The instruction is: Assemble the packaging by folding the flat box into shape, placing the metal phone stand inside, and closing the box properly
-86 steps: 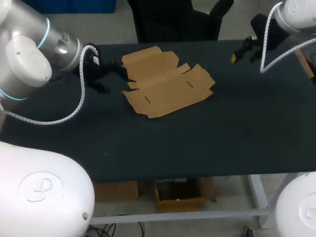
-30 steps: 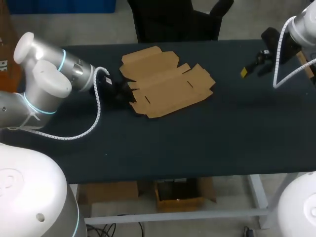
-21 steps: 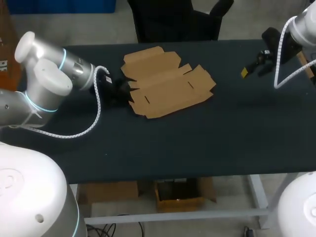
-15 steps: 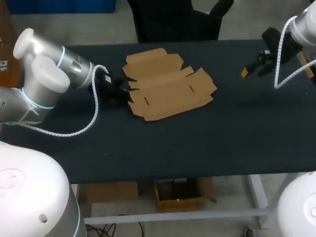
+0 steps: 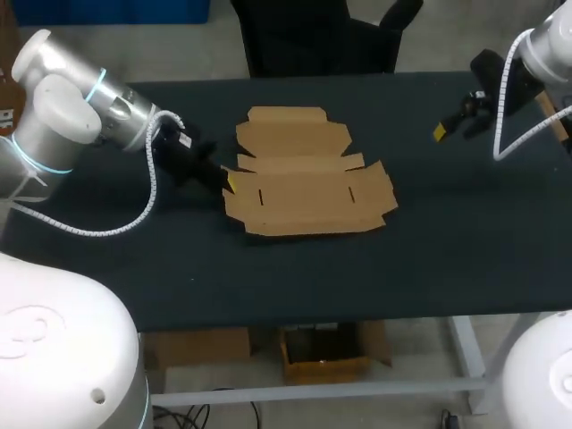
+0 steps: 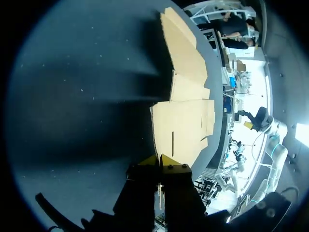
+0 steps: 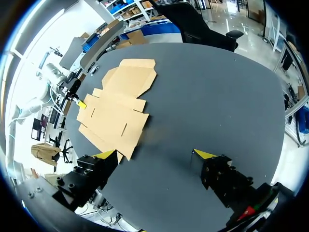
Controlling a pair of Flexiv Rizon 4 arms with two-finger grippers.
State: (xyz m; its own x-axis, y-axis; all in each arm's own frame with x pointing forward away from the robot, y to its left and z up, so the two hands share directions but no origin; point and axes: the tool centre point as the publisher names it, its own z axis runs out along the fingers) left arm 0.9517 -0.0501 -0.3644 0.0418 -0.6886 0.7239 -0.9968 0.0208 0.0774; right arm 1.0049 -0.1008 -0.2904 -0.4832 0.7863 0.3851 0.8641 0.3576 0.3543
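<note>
left hand (image 5: 225, 181) grips one flat box (image 5: 308, 192) edge; others free

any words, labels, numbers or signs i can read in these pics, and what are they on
No text can be read in any view.
flat box: plain brown cardboard, only slits and fold lines, no print or label showing.
table: plain dark surface, no marks or signs.

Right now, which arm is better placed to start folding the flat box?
Left. The left gripper is pinched on the edge of the flat box; the right gripper hangs open, far from it.
</note>
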